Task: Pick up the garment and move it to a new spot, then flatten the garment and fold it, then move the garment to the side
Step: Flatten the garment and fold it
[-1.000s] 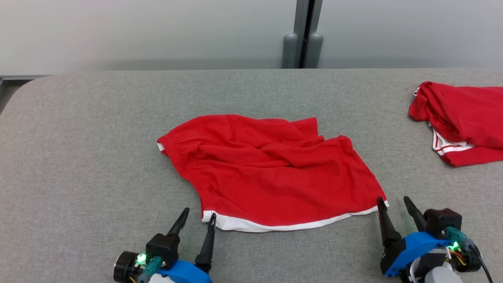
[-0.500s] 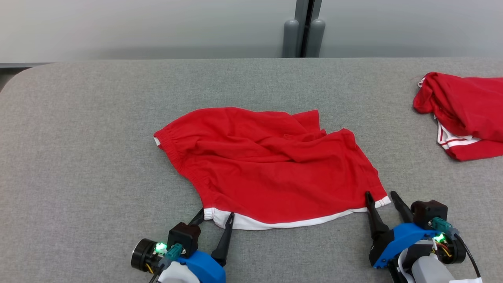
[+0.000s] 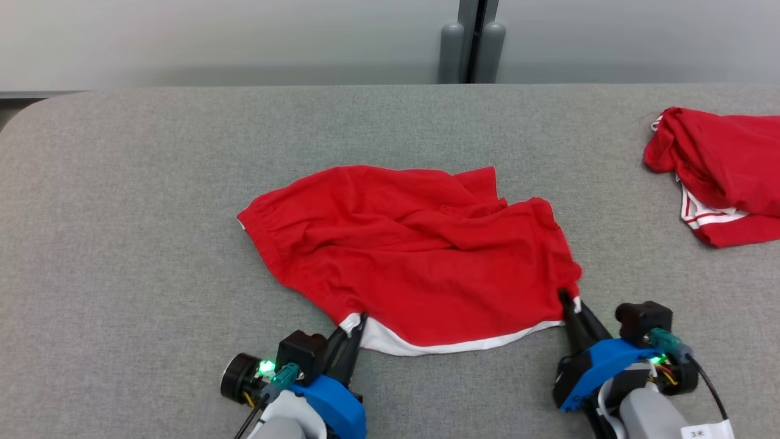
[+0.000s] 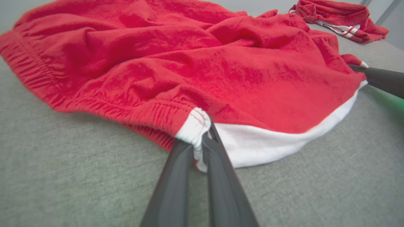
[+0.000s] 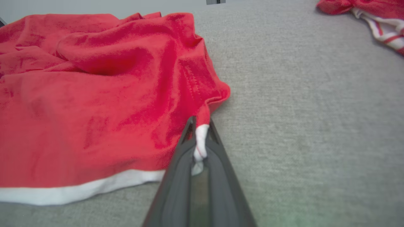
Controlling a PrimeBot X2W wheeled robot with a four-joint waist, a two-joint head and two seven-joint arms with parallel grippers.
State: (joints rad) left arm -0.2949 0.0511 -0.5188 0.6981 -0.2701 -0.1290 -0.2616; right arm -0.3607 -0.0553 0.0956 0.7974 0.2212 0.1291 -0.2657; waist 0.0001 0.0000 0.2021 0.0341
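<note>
Where its hem ends, 2 end effectors (image 3: 358, 318) (image 3: 565, 297) pinch the garment (image 3: 414, 250).

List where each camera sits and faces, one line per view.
Head view: head-mounted, facing forward and down at the garment on the table; left gripper, right gripper show.
Left wrist view: left wrist, along its gripper pinching a white hem corner.
Right wrist view: right wrist, likewise, opposite corner.
Both wrist views share the second garment.

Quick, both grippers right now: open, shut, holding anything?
Left gripper: closed, holding the red garment by its white-trimmed hem corner.
Right gripper: closed, holding the hem's other corner.
</note>
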